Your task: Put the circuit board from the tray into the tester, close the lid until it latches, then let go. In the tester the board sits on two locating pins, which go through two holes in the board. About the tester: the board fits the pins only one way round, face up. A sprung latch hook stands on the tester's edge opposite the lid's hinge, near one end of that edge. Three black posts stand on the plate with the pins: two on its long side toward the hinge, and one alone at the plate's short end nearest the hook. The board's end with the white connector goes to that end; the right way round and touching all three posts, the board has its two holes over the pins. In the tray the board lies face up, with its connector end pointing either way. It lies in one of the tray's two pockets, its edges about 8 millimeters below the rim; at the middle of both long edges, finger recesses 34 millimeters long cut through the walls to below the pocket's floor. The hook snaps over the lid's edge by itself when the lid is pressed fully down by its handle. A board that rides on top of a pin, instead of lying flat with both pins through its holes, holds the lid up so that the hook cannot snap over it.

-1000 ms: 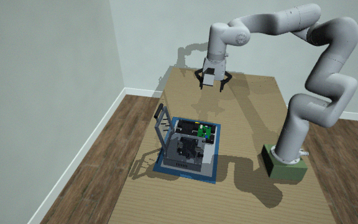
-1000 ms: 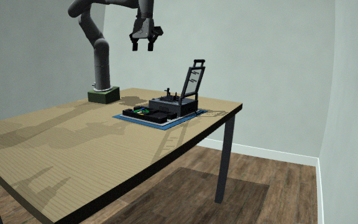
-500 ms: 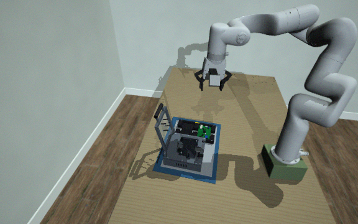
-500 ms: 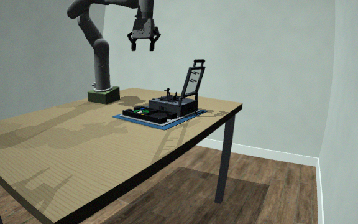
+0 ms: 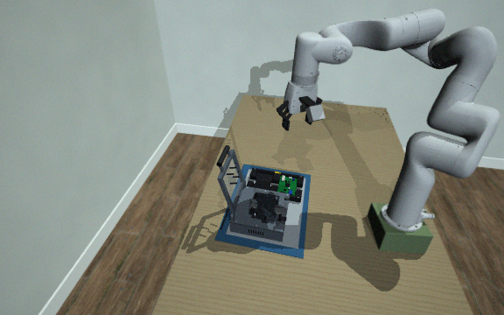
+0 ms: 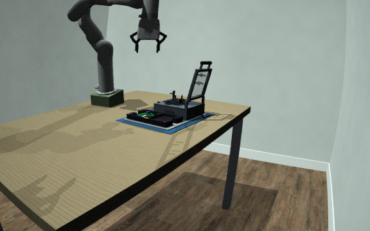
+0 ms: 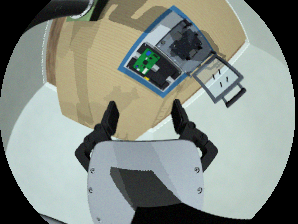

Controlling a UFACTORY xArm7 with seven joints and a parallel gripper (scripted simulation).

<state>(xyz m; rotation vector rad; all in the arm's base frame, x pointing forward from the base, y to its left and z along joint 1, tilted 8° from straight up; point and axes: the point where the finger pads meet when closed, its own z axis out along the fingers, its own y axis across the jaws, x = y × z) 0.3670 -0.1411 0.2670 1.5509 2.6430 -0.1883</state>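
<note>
Top view: we see our gripper (image 5: pixel 297 123) (image 6: pixel 147 51) (image 7: pixel 144 106) up high, jaws wide open w/ nothing in them. The green board (image 5: pixel 287 185) (image 6: pixel 146 114) (image 7: pixel 146 60) is in the tray's (image 5: pixel 262 179) (image 6: pixel 154 120) (image 7: pixel 161 76) right pocket.

Exterior view: tester (image 6: pixel 178 109) (image 5: pixel 257 226) (image 7: pixel 175 46) lid (image 6: pixel 200 84) (image 5: pixel 227 185) (image 7: pixel 218 77) is up, on the right.

Wrist view: board's near our fingers' far side, well apart, w/ tray on blue mat (image 7: pixel 163 94) (image 5: pixel 305 206) (image 6: pixel 171 131).

Brown wood-plank floor (image 5: pixel 116 219) (image 6: pixel 185 199), pale walls (image 5: pixel 77 79) (image 6: pixel 236 64) (image 7: pixel 260 115).
</note>
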